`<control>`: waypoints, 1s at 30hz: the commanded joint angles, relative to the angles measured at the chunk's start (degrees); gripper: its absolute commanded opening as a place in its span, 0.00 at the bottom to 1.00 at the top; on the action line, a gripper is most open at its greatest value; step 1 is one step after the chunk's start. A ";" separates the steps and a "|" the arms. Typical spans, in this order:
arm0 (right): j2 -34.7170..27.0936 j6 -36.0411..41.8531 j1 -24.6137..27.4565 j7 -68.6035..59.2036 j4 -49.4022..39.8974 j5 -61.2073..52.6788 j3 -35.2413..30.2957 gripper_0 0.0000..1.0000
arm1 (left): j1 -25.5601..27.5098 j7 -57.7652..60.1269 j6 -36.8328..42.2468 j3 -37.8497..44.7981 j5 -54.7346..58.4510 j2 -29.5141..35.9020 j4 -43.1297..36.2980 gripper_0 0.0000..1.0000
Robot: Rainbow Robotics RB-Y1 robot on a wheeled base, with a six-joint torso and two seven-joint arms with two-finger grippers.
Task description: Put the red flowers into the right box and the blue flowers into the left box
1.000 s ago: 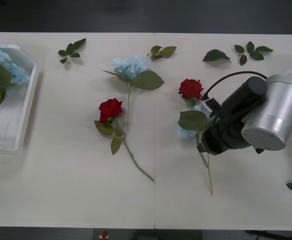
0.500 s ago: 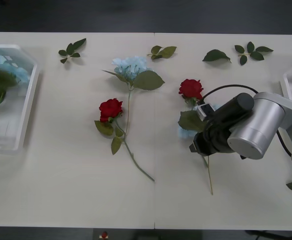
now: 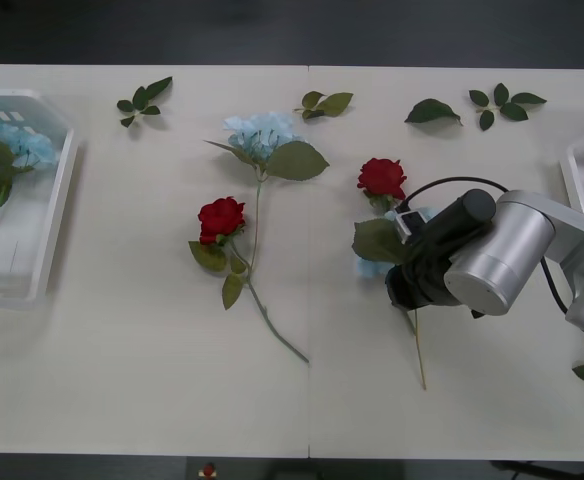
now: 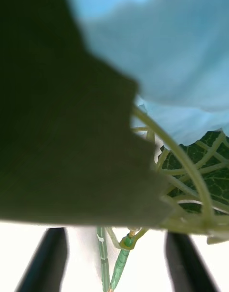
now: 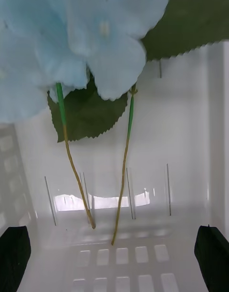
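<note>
Right pincer (image 4: pixel 114 261) is half open and closing, straddling the stems mid-right of the counter (image 3: pixel 122 380), where a red flower (image 3: pixel 382 177) overlaps a blue flower (image 3: pixel 372 265). Risk: it grabs both stems together, so one lands in the wrong box. Left pincer (image 5: pixel 114 258) hangs open over the left box (image 3: pixel 57 215).

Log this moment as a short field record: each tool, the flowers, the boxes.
right tool: half open and closing, fingers astride the stems of a blue flower beside a red flower, mid-table
left tool: open, over the left box
left box contents: blue flowers with two stems lying on its floor
right box: only a corner seen at the table's right edge
flowers still on table: two red, two blue
loose leaf sprigs: scattered along the far edge
</note>
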 commanded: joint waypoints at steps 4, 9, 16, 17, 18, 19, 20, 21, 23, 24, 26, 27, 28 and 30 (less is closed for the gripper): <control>0.25 -0.13 -0.47 -0.61 -0.43 0.72 -0.13 0.10 | -0.80 -0.84 8.87 3.19 3.04 1.52 -12.06 1.00; 0.08 -0.74 -0.47 -0.34 -0.43 0.72 -0.13 0.00 | -1.24 -0.66 15.72 2.14 11.92 1.52 -16.98 1.00; -1.42 -3.90 -0.47 0.45 -0.43 -1.39 -0.65 0.00 | -1.24 8.48 15.64 -8.41 27.65 1.17 -18.21 1.00; -1.86 -5.14 -0.56 0.71 -0.60 -3.15 -1.62 0.00 | -1.24 10.15 15.46 -9.99 28.88 0.90 -18.82 1.00; -2.56 -6.10 -0.56 0.98 -0.87 -5.08 -2.50 0.00 | -1.24 11.64 15.46 -11.22 29.32 0.29 -19.70 1.00; -2.91 -6.54 -0.56 1.24 -1.13 -6.14 -3.03 0.00 | -1.24 12.43 15.46 -11.75 29.49 -0.06 -20.23 1.00; -3.79 -7.24 -0.56 2.29 -1.92 -8.42 -4.61 0.00 | -1.15 13.93 15.46 -12.72 29.41 -0.77 -21.55 1.00; -4.32 -7.68 -0.56 3.52 -2.36 -10.09 -5.75 0.00 | -1.06 15.16 15.37 -13.33 29.14 -1.29 -22.43 1.00; -5.29 -8.56 -0.56 7.04 -3.07 -15.28 -9.18 0.00 | -0.62 18.32 15.20 -14.91 28.18 -2.70 -25.24 1.00; -5.55 -9.18 -0.56 9.33 -3.15 -18.97 -11.11 0.00 | -0.09 20.43 14.76 -15.88 27.30 -3.49 -27.26 1.00; -5.73 -9.79 -0.56 13.19 -3.15 -24.24 -14.54 0.00 | 0.70 24.47 13.97 -17.73 25.72 -4.54 -30.95 1.00; -5.73 -9.79 -0.65 15.30 -3.24 -25.91 -15.95 0.00 | 1.05 26.49 13.61 -18.60 25.10 -4.98 -32.71 1.00; -5.73 -10.06 -0.82 17.32 -3.24 -27.58 -16.91 0.00 | 1.49 28.52 13.18 -19.31 24.57 -5.34 -34.47 1.00; -5.73 -10.67 -1.70 20.40 -3.24 -31.01 -18.41 0.00 | 2.37 32.47 12.21 -20.89 23.25 -6.04 -37.98 1.00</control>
